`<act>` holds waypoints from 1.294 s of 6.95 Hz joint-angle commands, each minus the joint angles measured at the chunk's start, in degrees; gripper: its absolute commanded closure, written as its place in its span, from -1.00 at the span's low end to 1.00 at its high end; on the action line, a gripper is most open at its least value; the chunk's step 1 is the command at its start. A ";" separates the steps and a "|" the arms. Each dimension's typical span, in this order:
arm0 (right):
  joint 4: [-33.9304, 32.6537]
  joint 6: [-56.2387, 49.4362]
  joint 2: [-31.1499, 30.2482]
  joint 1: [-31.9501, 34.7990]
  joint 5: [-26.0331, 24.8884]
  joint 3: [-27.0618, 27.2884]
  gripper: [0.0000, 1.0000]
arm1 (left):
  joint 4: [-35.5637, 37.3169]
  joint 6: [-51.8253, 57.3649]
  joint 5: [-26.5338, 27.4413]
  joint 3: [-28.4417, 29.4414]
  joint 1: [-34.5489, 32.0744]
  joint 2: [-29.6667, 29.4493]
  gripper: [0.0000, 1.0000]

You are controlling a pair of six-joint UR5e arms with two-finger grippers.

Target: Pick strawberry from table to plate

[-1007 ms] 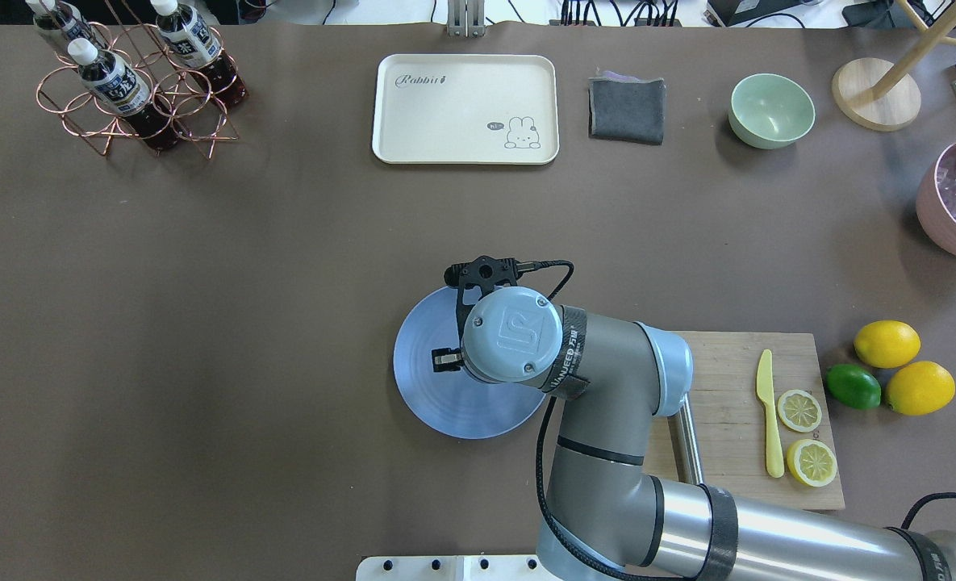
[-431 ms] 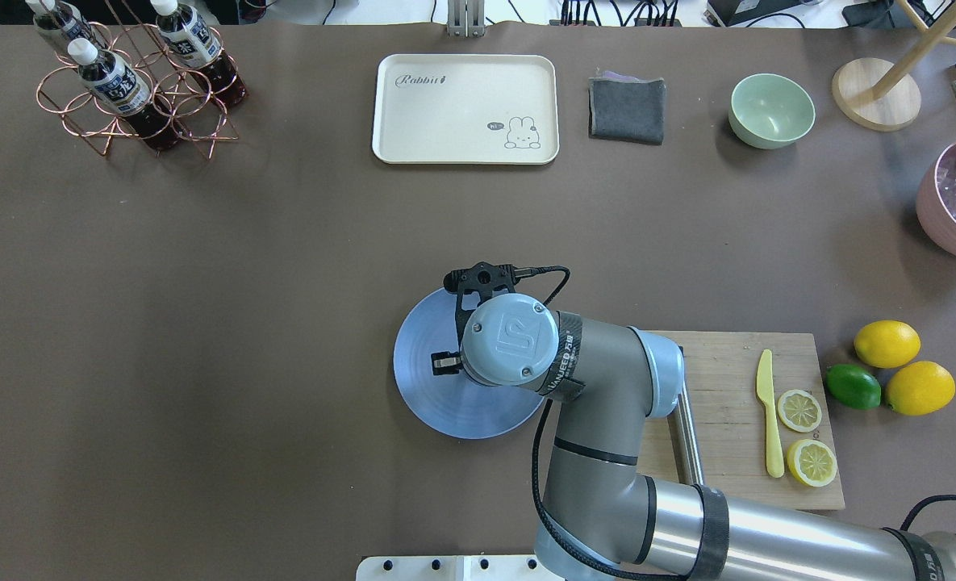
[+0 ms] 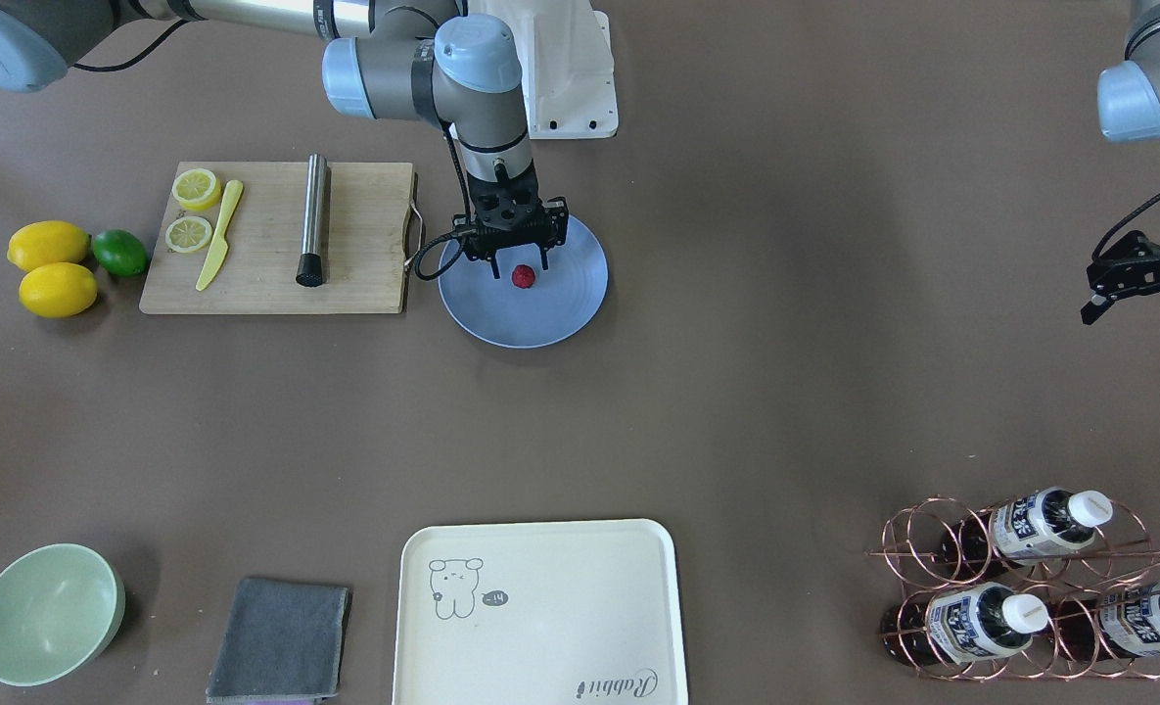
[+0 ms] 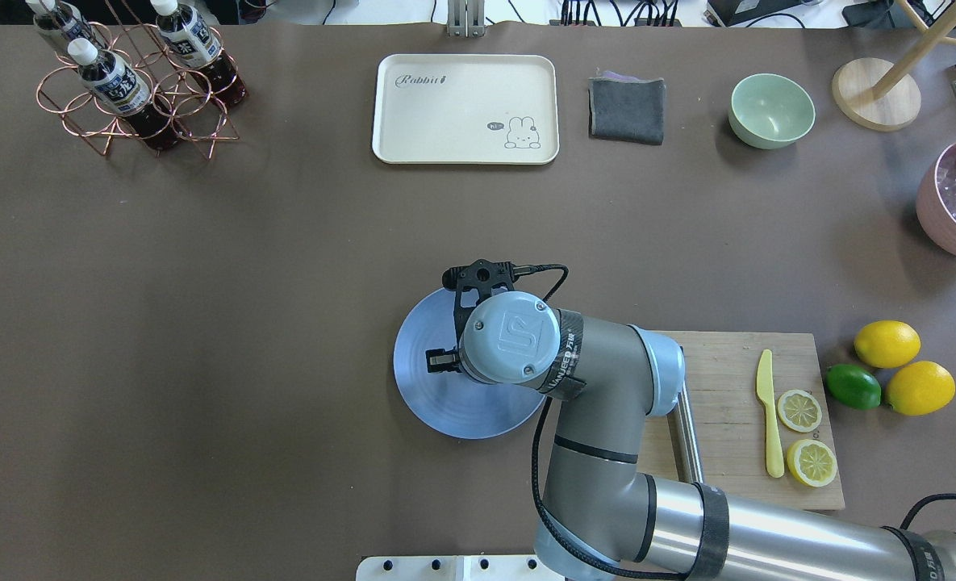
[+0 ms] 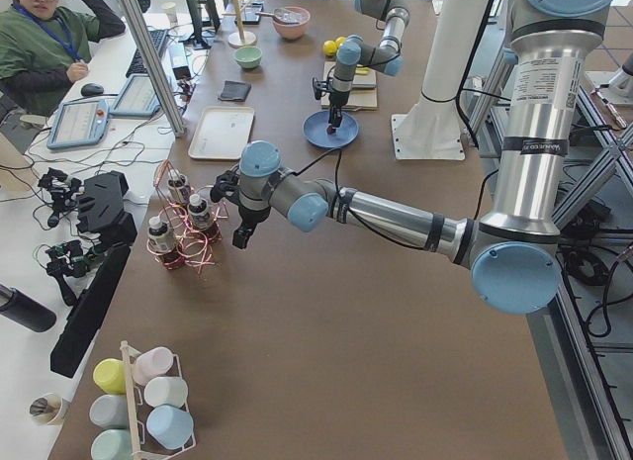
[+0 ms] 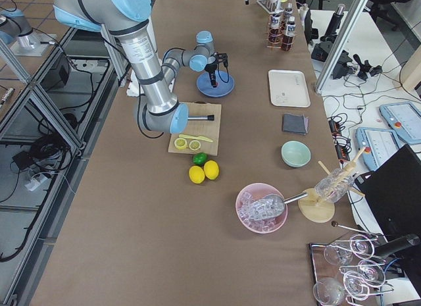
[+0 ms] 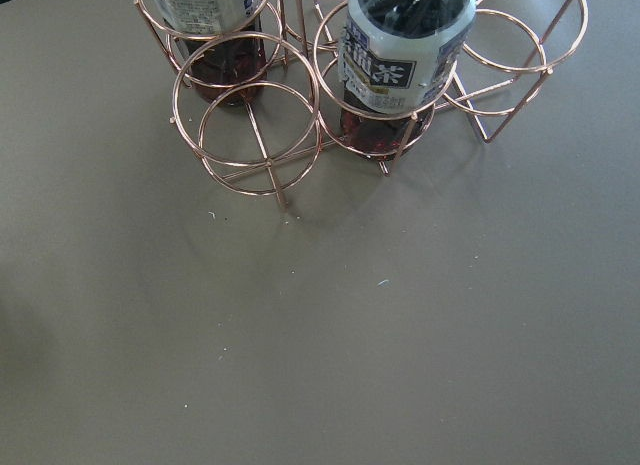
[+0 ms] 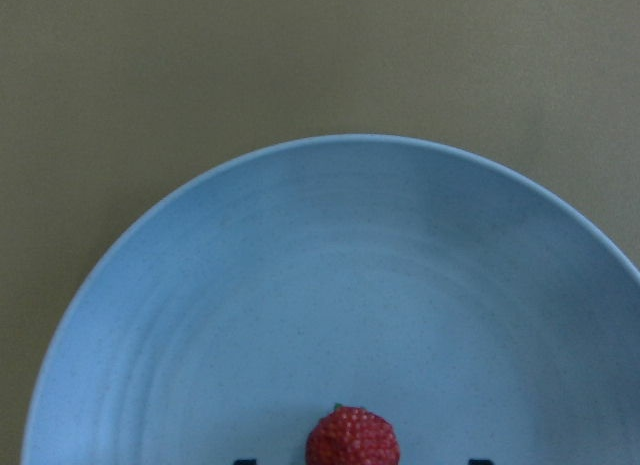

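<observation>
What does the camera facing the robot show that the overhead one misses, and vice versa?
Only the facing view shows the strawberry lying on the plate between open jaws; overhead, the right arm hides it. Only the overhead view shows the pink ice bowl and wooden stand. Both show the plate, cutting board, lemons and tray.

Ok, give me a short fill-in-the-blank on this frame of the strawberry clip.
1. The strawberry lies on the light-blue ____.
2. The right gripper above it is ____.
3. The cutting board holds ____ lemon slices.
4. The left gripper hangs near a copper rack of ____.
Missing words: plate; open; two; bottles.
</observation>
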 commanded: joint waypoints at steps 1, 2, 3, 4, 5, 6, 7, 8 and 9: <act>-0.91 0.02 -0.16 1.63 0.70 2.85 -0.99 | 0.09 0.00 0.00 0.36 0.00 -0.12 -0.96; -3.53 -0.06 -0.77 3.30 2.27 5.92 -0.99 | 0.09 0.17 0.43 0.36 -0.43 -0.04 -0.96; -7.99 -0.50 -1.21 6.88 6.03 9.26 -0.99 | 0.35 2.87 0.52 0.62 -1.57 0.14 -0.96; -10.39 -1.29 -2.70 12.40 11.63 10.51 -0.99 | 3.48 7.16 0.70 0.63 -4.01 0.14 -0.96; -10.58 -5.82 -6.28 18.11 16.48 11.22 -0.99 | 6.91 12.86 2.61 0.71 -7.08 0.05 -0.96; -10.59 -13.87 -11.19 23.30 20.01 11.84 -0.99 | 9.90 18.31 7.24 0.63 -8.68 -0.21 -0.96; -9.89 -19.95 -17.15 27.96 22.65 11.93 -0.99 | 11.50 19.33 9.03 0.71 -10.09 -0.04 -0.96; -9.88 -27.93 -22.52 34.36 26.68 12.10 -0.99 | 14.30 19.34 8.61 0.45 -11.32 0.05 -0.96; -9.97 -36.80 -26.66 42.00 32.46 11.58 -0.99 | 14.85 19.07 8.44 0.45 -11.42 0.57 -0.96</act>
